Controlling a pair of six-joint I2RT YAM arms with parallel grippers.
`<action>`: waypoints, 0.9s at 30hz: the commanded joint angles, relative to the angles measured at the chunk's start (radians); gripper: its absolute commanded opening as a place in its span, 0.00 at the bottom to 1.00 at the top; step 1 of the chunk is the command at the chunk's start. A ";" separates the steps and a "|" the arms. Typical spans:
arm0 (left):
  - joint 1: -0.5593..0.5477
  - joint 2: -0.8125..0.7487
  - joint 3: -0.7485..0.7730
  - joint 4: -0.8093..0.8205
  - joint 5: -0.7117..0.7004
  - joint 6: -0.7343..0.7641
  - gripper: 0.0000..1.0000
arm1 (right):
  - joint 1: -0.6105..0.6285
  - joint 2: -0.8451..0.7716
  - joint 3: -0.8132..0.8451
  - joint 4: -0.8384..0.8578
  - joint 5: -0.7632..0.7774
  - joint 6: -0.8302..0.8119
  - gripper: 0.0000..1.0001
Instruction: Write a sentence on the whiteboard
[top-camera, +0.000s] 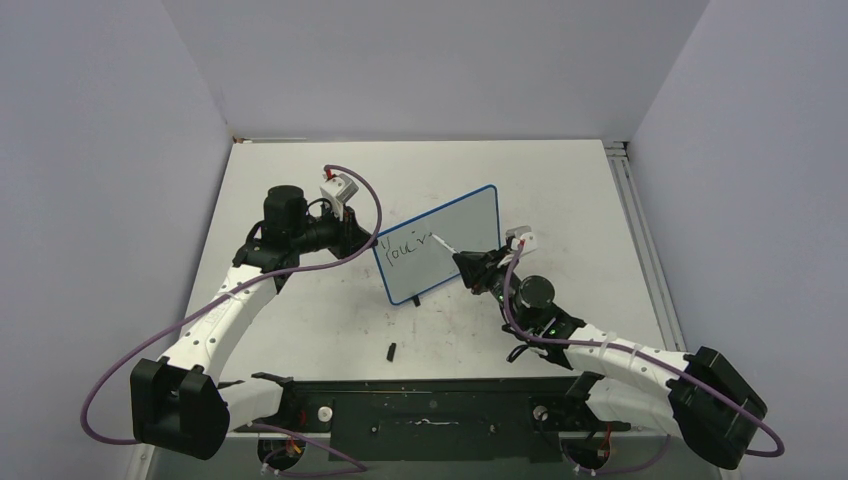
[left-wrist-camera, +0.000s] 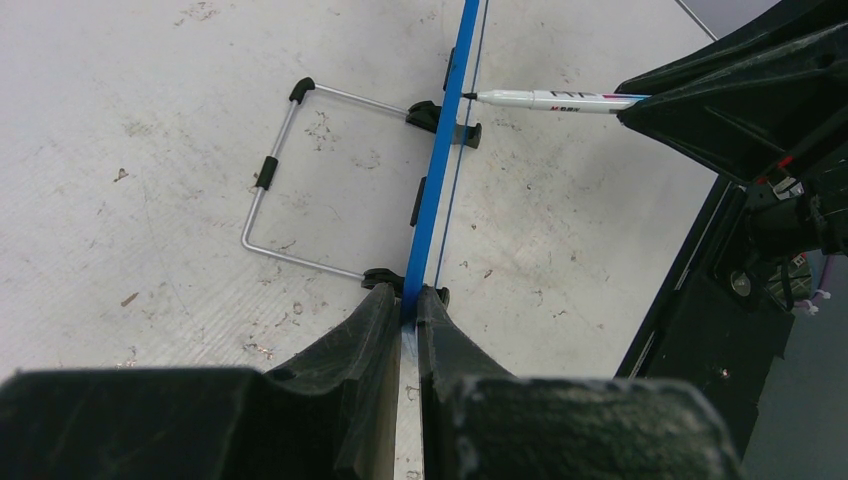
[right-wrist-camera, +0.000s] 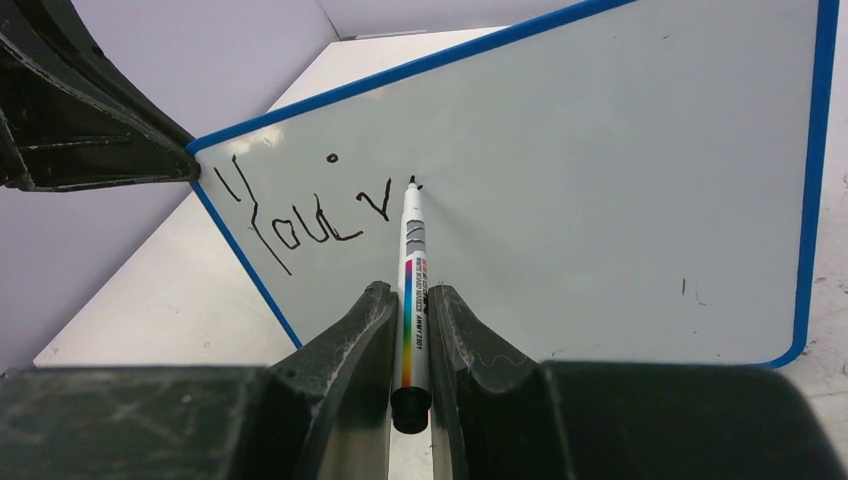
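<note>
The whiteboard (top-camera: 447, 235), white with a blue frame, stands tilted on the table's middle. My left gripper (top-camera: 362, 235) is shut on its left edge; in the left wrist view (left-wrist-camera: 408, 300) the blue frame (left-wrist-camera: 440, 160) runs edge-on between the fingers. My right gripper (top-camera: 466, 262) is shut on a white marker (right-wrist-camera: 412, 290) with a rainbow stripe, its tip touching the whiteboard (right-wrist-camera: 600, 180). The sentence (right-wrist-camera: 300, 215) reads "You'v" in slanting black letters, with a fresh stroke at the tip. It also shows in the top view (top-camera: 408, 243).
A small black marker cap (top-camera: 391, 351) lies on the table in front of the board. The board's wire stand (left-wrist-camera: 275, 180) rests behind it. A black rail (top-camera: 430, 405) runs along the table's near edge. Grey walls enclose the table.
</note>
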 joint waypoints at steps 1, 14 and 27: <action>-0.003 0.003 0.009 0.003 0.023 -0.012 0.00 | -0.005 0.027 0.028 0.071 -0.033 -0.004 0.05; -0.002 0.002 0.010 0.006 0.023 -0.012 0.00 | -0.004 0.047 -0.004 0.064 -0.043 0.022 0.05; -0.003 0.005 0.008 0.006 0.025 -0.013 0.00 | -0.005 0.007 -0.028 0.015 0.003 0.023 0.05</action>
